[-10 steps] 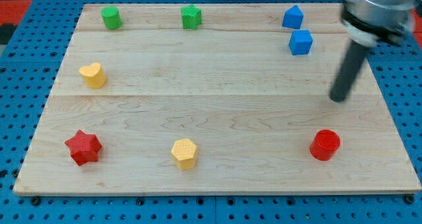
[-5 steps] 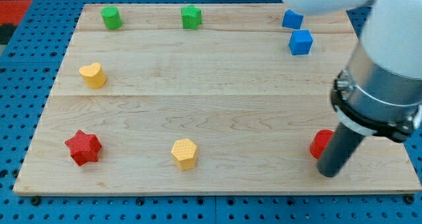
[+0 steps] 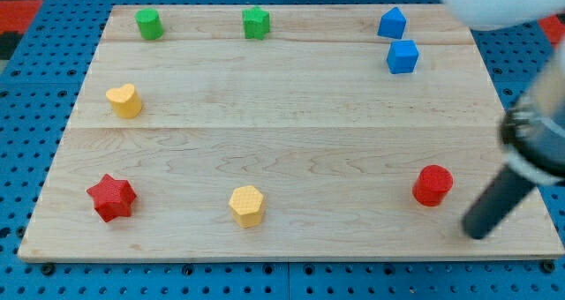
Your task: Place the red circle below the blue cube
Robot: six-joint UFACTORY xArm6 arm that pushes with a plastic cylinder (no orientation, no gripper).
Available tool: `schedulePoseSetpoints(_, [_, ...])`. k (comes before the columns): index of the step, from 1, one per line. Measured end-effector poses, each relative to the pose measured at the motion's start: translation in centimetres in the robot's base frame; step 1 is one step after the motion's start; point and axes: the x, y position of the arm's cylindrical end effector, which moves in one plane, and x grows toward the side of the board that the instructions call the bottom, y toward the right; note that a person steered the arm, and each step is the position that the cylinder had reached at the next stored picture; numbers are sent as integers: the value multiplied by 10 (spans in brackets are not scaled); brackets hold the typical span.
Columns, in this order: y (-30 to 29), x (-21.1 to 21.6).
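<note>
The red circle [image 3: 433,185] lies near the board's bottom right. The blue cube [image 3: 403,56] sits near the view's top right, far above the red circle. My tip [image 3: 476,236] rests on the board just right of and below the red circle, a small gap apart from it. The dark rod slants up to the right from the tip, to the arm at the view's right edge.
A second blue block [image 3: 392,23] sits just above the cube. A green cylinder [image 3: 148,24] and green star [image 3: 256,23] are at the top. A yellow heart [image 3: 124,100] is at left, a red star [image 3: 111,197] and yellow hexagon [image 3: 247,205] at the bottom.
My tip swept down from right of the board's middle to in front of the red circle, then moved right. The red circle shifted very slightly up and left.
</note>
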Motion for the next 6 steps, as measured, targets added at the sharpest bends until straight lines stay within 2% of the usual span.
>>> schedulePoseSetpoints(2, [-19, -92])
schedulePoseSetpoints(5, [-48, -91])
schedulePoseSetpoints(6, [-41, -110])
